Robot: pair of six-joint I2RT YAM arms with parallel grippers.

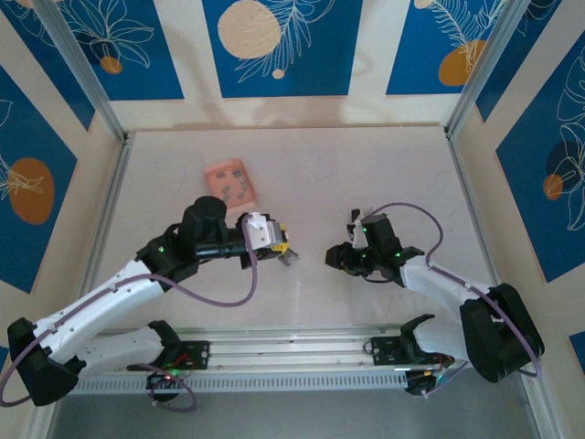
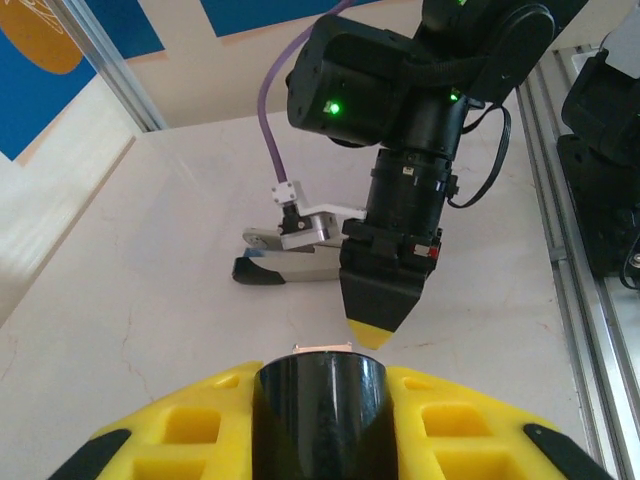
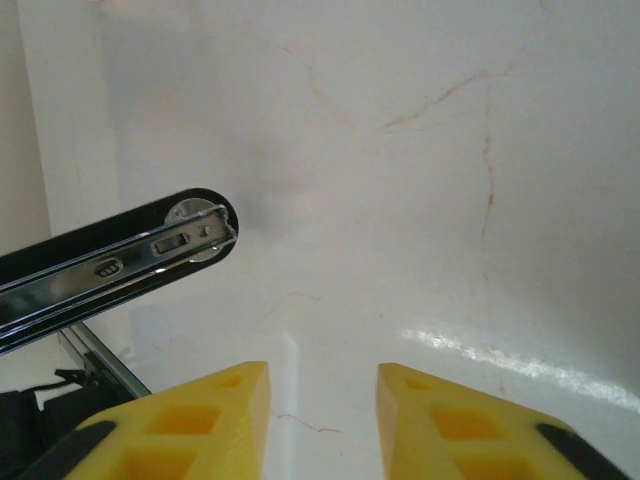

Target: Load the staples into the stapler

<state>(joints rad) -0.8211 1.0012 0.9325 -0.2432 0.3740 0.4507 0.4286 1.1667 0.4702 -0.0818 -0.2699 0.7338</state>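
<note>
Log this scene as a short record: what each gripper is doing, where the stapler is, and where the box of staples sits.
left gripper: shut on a black rounded object; what it is stays unclear
right gripper: open, nothing between its yellow fingers
stapler: slim black stapler with a silvery bar, above the pale table; whether it is what the left gripper holds stays unclear
staples: flat salmon-pink box with grey strips, far left on the table, apart from both arms

desk [image 1: 302, 160]: pale marbled top, faint cracks | back wall [image 1: 283, 46]: blue panels, white leaves, orange and cream discs | corner posts [image 1: 80, 69]: silvery metal
</note>
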